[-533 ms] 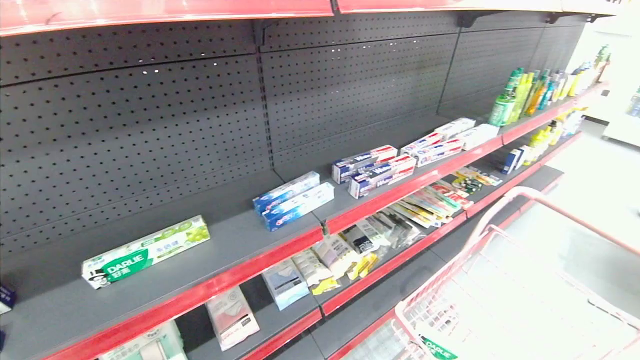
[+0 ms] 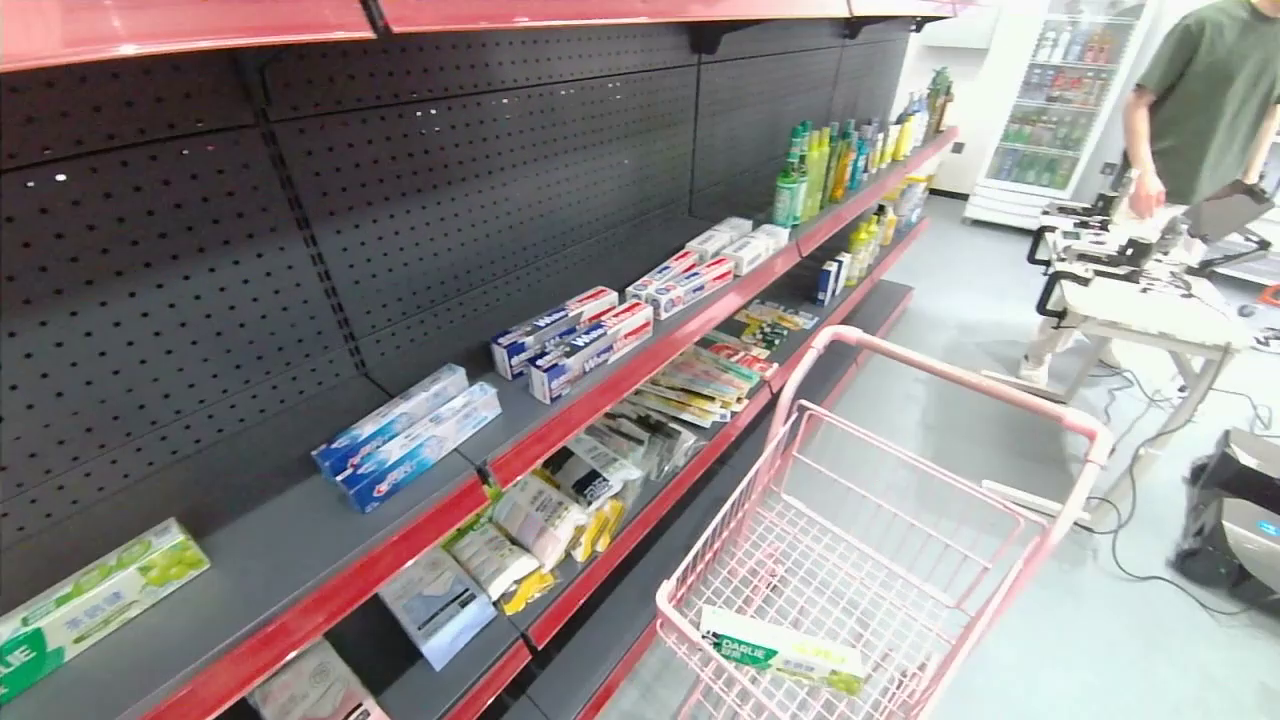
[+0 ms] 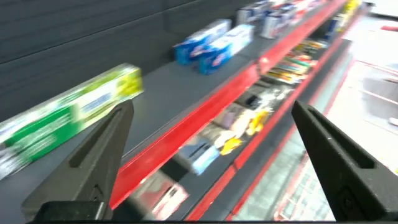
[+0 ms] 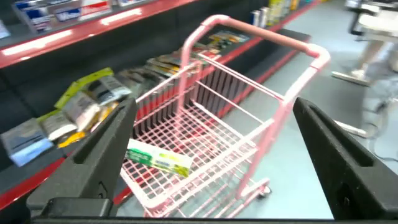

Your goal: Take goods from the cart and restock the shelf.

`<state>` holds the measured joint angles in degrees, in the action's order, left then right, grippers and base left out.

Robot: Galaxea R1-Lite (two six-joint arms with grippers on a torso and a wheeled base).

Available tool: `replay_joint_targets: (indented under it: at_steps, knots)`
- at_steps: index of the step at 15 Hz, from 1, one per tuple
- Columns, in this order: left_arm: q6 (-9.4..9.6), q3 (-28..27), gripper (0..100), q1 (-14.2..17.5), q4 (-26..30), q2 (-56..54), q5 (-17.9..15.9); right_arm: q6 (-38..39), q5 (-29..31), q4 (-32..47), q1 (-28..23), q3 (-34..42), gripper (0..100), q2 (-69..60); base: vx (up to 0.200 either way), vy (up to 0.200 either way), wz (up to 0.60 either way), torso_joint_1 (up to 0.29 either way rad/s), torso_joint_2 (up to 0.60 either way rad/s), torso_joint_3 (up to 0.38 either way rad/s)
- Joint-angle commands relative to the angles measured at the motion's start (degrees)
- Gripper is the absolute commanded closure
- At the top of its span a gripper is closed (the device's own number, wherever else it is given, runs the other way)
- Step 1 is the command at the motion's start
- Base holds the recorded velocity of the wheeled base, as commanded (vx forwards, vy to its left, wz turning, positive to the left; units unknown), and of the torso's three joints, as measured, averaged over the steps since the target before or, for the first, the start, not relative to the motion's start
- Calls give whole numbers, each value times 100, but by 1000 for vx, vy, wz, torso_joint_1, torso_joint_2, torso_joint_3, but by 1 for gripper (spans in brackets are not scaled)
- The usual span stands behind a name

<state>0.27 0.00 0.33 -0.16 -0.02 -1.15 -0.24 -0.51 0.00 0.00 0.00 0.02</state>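
Since half a second ago our head camera has swung to the right, so the whole picture has shifted while the goods lie as they did; what showed mid-shelf now shows at the left edge, and the cart, earlier cut off at the corner, now shows much more fully.

On the far left, a green-and-white cardboard toothpaste box [image 2: 95, 600] lies flat on the grey metal shelf with a red front lip [image 2: 330, 598]; in the left wrist view the left gripper [image 3: 211, 104] has its jaws spread wide, released, and this box [image 3: 68, 118] lies on the shelf beyond one black finger [image 3: 102, 155], apart from it, not between the jaws.

Further right on the same shelf we see two blue-and-white toothpaste boxes [image 2: 405, 435] side by side, then red, white and blue toothpaste boxes [image 2: 575, 345]; on the tier below lie pale plastic packets [image 2: 540, 520].

To the right stands the pink wire shopping cart [image 2: 940, 375], just beside the shelving; a second green-and-white toothpaste box [image 2: 782, 650] lies flat on its mesh floor at the near end.

In the right wrist view the right gripper [image 4: 214, 102] is likewise open, jaws wide and released; it points level towards the cart [image 4: 261, 37], and the box in the cart [image 4: 158, 158] lies well below, nearer one finger [image 4: 99, 155], touching neither.
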Motion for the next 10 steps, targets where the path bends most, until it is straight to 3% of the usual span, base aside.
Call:
replay_joint_targets:
  at_steps: [1, 3, 10]
  knots:
    - [0, 0, 0, 2, -2, 2, 0, -2, -2, 0, 0, 0, 0, 6, 0, 0, -600, 2, 2, 2]
    - [0, 0, 0, 2, -2, 2, 0, -2, -2, 0, 0, 0, 0, -2, 0, 0, -600, 0, -2, 2]
    - [0, 0, 0, 2, -2, 2, 0, -37, 7, 0, 18, 0, 0, 68, 0, 0, 0, 0, 0, 0]
